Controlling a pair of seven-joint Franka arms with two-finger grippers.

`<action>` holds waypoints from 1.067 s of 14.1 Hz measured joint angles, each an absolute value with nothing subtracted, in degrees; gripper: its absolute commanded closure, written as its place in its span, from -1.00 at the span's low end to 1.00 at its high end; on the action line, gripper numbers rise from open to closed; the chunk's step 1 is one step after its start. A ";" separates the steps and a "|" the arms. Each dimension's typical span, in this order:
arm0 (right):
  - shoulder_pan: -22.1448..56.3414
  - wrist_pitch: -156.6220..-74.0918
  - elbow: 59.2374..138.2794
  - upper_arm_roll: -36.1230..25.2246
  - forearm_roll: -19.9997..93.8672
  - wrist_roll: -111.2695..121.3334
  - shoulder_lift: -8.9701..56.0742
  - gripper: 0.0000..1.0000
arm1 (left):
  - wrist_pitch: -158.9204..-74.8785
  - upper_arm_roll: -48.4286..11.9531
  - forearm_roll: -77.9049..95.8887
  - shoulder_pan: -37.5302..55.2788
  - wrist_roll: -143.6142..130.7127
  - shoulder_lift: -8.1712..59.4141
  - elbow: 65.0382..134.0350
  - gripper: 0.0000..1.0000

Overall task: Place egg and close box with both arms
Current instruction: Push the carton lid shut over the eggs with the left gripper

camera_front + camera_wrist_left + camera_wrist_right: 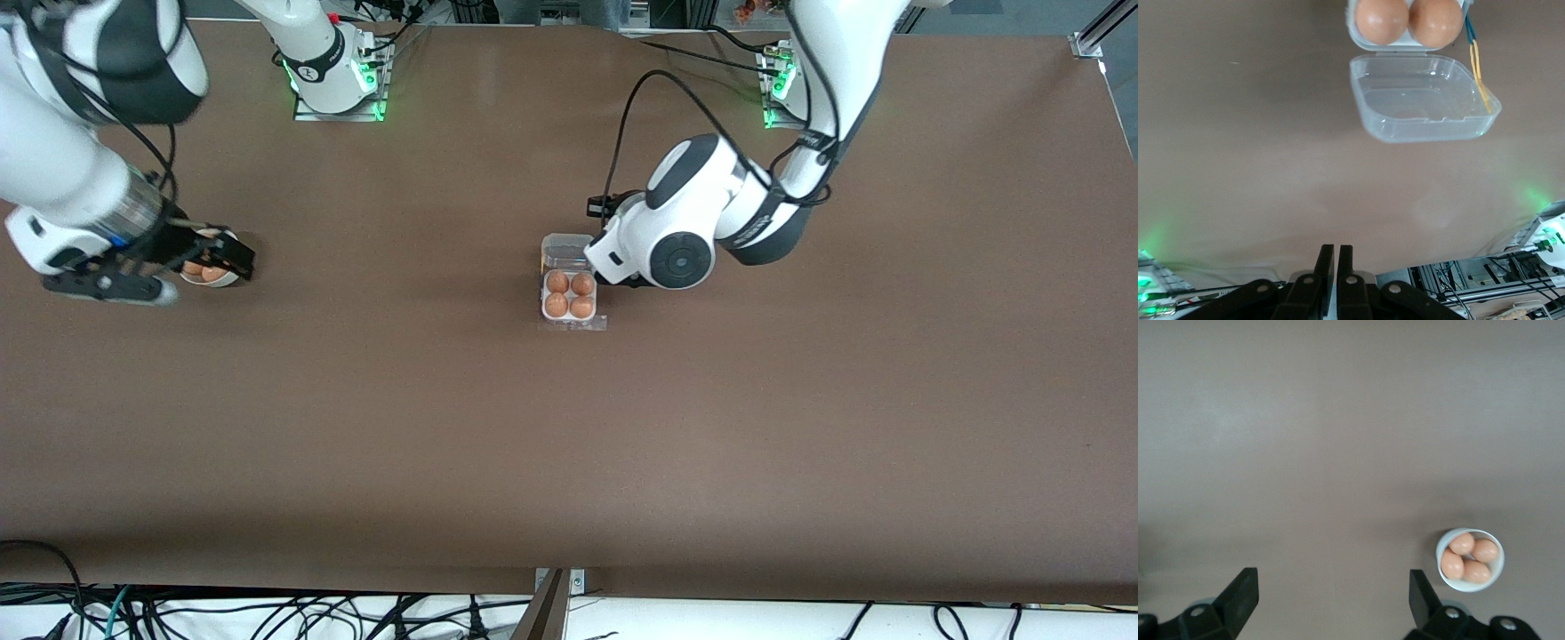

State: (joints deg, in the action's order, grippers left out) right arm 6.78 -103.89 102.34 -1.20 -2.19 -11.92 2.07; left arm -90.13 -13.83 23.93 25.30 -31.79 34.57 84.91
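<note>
The box (569, 298) sits mid-table, its whitish tray holding several light orange-brown eggs (557, 283). Its clear lid (566, 250) lies open and flat toward the robots' bases. The left wrist view shows the lid (1425, 100) and two eggs (1381, 19). My left gripper (1336, 263) is shut and empty, well above the table near the open lid; in the front view the wrist hides it. My right gripper (218, 258) is open and empty (1333, 597) over the table at the right arm's end, above a white bowl (222, 280).
The round white bowl (1445, 543) holds several more eggs (1463, 544) and lies just outside my right gripper's fingers (1421, 593) in the right wrist view. Arm bases with green lights (338, 84) stand along the table's edge by the robots.
</note>
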 measured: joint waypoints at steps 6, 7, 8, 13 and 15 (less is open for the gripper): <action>3.38 -94.59 97.92 -1.10 -2.71 -8.28 -2.41 -1.00 | -93.93 -13.72 23.93 28.77 -33.54 39.20 84.33 0.80; 2.94 -94.58 96.95 -1.11 -2.73 -7.95 -2.47 -1.00 | -95.02 -13.70 23.93 29.18 -33.86 39.60 84.32 0.80; 2.70 -94.58 96.09 -1.10 -2.73 -7.86 -2.59 -1.00 | -96.20 -13.71 23.93 29.66 -34.60 39.98 84.29 0.80; 2.19 -94.56 95.17 -1.04 -2.73 -7.84 -3.19 -1.00 | -99.73 -13.36 23.93 30.46 -35.60 40.84 84.08 0.80; 2.15 -94.54 95.19 -1.02 -2.73 -7.84 -3.19 -1.00 | -102.18 -12.93 23.93 30.45 -35.62 40.87 83.97 0.80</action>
